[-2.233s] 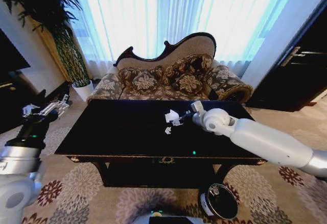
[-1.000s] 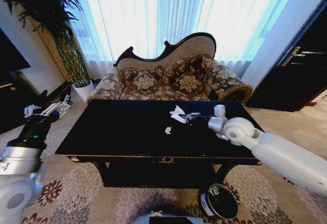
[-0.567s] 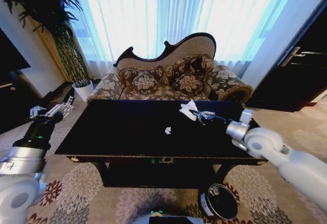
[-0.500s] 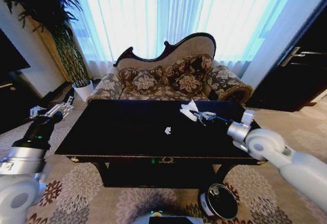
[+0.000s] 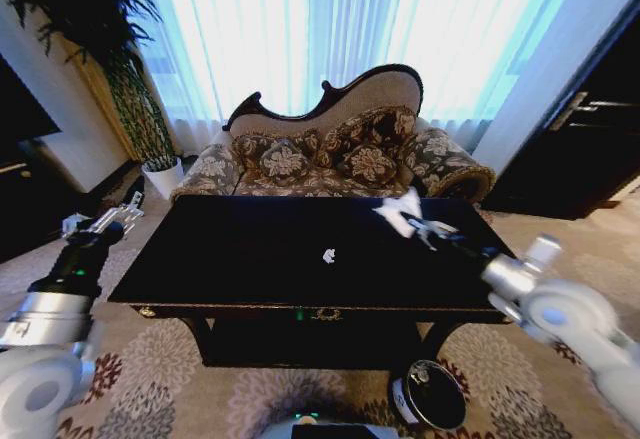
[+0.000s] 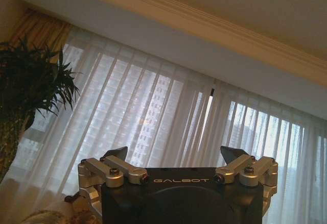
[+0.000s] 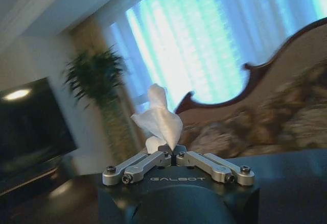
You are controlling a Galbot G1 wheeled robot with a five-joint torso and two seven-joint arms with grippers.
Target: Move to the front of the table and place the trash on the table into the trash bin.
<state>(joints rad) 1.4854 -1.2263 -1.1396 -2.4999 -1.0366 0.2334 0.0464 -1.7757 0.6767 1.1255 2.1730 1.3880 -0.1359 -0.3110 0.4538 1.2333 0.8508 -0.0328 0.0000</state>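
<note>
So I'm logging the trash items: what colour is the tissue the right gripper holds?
White. The tissue, pinched in the right gripper, shows best in the right wrist view.

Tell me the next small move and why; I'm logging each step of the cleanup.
Probably swing the right claw toward the trash bin on the floor by the table's front right leg. It is shut on the crumpled tissue, lifted above the tabletop. A small paper scrap remains on the table.
</note>
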